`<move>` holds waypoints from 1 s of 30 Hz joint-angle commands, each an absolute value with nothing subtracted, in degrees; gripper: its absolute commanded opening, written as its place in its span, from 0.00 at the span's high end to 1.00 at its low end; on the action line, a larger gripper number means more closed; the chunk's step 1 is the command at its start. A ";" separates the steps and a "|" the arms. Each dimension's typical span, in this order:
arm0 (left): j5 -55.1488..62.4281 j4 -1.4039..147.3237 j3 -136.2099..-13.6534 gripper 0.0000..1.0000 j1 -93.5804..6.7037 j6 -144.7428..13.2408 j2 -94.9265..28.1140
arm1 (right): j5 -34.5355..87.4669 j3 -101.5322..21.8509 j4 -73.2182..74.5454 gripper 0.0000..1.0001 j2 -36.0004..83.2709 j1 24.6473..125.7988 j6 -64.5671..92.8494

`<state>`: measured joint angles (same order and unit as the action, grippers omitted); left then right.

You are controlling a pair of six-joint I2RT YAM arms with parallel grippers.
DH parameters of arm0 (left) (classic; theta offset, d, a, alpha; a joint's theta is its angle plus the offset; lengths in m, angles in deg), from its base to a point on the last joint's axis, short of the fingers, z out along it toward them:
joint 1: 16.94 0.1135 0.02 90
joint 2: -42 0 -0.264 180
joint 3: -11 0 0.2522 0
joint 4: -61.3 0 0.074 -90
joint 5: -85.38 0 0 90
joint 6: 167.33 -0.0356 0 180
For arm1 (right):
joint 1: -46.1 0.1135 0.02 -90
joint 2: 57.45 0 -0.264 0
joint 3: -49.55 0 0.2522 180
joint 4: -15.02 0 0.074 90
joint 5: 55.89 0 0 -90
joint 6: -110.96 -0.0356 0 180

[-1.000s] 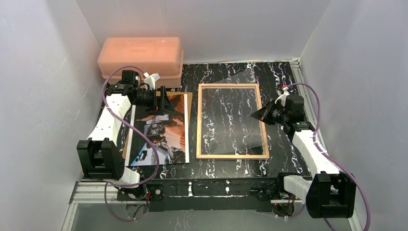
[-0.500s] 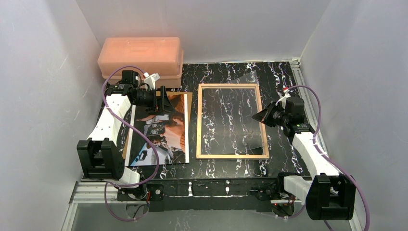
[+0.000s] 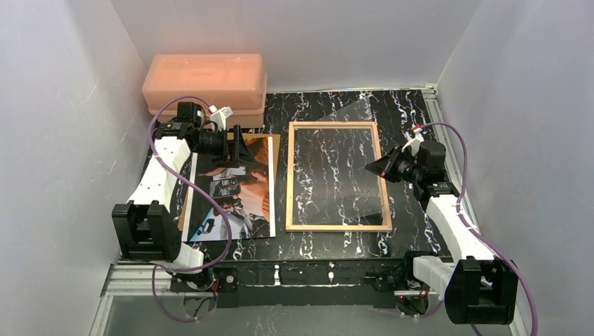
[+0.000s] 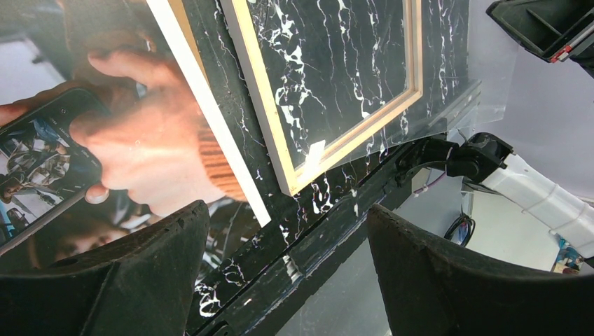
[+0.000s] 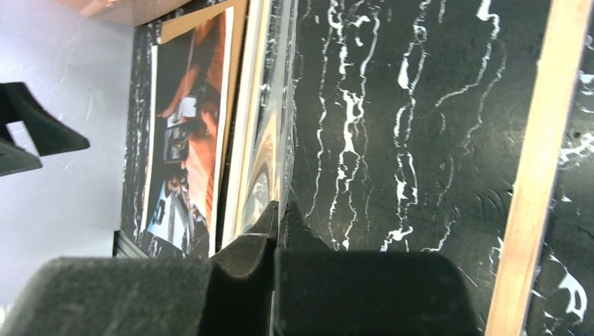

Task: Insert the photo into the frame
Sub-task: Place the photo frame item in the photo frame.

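Observation:
The photo (image 3: 231, 203) lies picture up on the left of the table, on a brown backing board (image 3: 275, 143). The frame (image 3: 336, 227) lies flat in the middle with its tan wood back up. My right gripper (image 3: 373, 168) is shut on the edge of the clear pane (image 3: 354, 112) and holds it tilted over the frame's right side. The right wrist view shows the jaws (image 5: 280, 206) pinching the pane (image 5: 277, 140). My left gripper (image 3: 238, 148) is open and empty above the photo's far end. In the left wrist view (image 4: 287, 217) it hangs over the photo (image 4: 105, 140) and the frame (image 4: 266, 98).
A pink plastic box (image 3: 204, 82) stands at the back left, just behind the left gripper. White walls close in the left, back and right sides. The table's near edge (image 4: 329, 224) runs under the left gripper's view.
My right gripper dipped a little to the right with the pane, then came back left and up. The left arm, photo and frame have not moved.

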<state>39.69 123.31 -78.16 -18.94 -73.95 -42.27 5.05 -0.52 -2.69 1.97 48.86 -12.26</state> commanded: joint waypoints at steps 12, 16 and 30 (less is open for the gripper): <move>41.16 124.72 -79.03 0.20 -19.15 -74.45 -43.04 | -5.82 2.07 10.81 0.99 0.20 49.06 -15.22; 40.93 124.67 -78.88 0.21 -19.17 -74.56 -43.08 | -6.92 1.96 11.46 0.99 -0.08 49.26 -15.63; 40.86 124.66 -78.56 0.21 -19.14 -74.64 -43.25 | -4.33 2.73 9.88 0.99 0.39 49.37 -15.73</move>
<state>39.69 123.31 -78.16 -18.94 -73.95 -43.47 -3.74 2.58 7.65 1.14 48.97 -16.19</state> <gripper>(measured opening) 0.792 0.032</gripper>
